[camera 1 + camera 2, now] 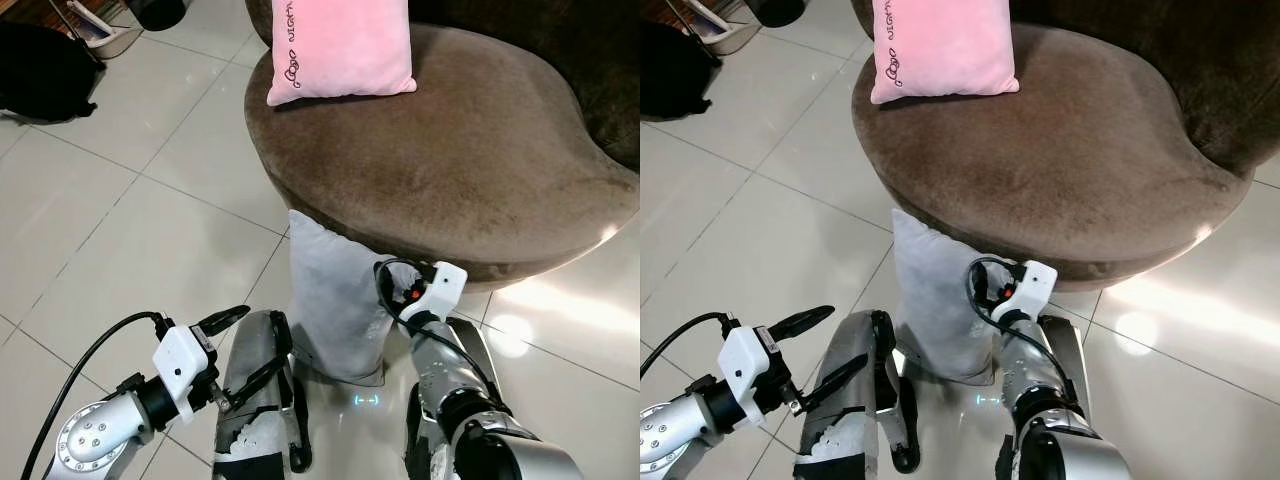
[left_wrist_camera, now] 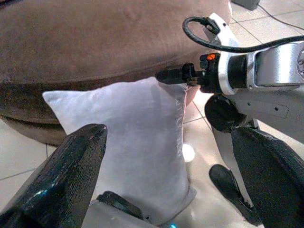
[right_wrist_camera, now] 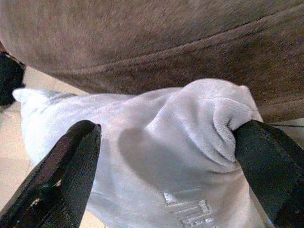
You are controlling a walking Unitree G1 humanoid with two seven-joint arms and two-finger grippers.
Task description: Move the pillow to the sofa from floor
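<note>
Tiled floor (image 1: 120,220); grey pillow (image 1: 335,300) upright against brown sofa (image 1: 450,170). My right pincer (image 3: 164,156) wide, straddling pillow corner, one finger denting it. Left pincer (image 1: 232,350) wide, idle. Risk: shallow corner grip slips during lift.

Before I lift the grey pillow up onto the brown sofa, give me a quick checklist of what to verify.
1. Right gripper on the grey velvet pillow: its fingers straddle the upper corner, one finger pressing into the fabric. Firm grip: cannot tell.
2. Left gripper open, beside the pillow, not touching: not ok for a two-handed lift.
3. Pillow upright on the white tiled floor, leaning against the sofa base: ok.
4. Landing spot on the round brown velvet sofa seat: bare fabric in front, ok.
5. Pink printed cushion sits at the back of the seat, away from the front edge: ok.
</note>
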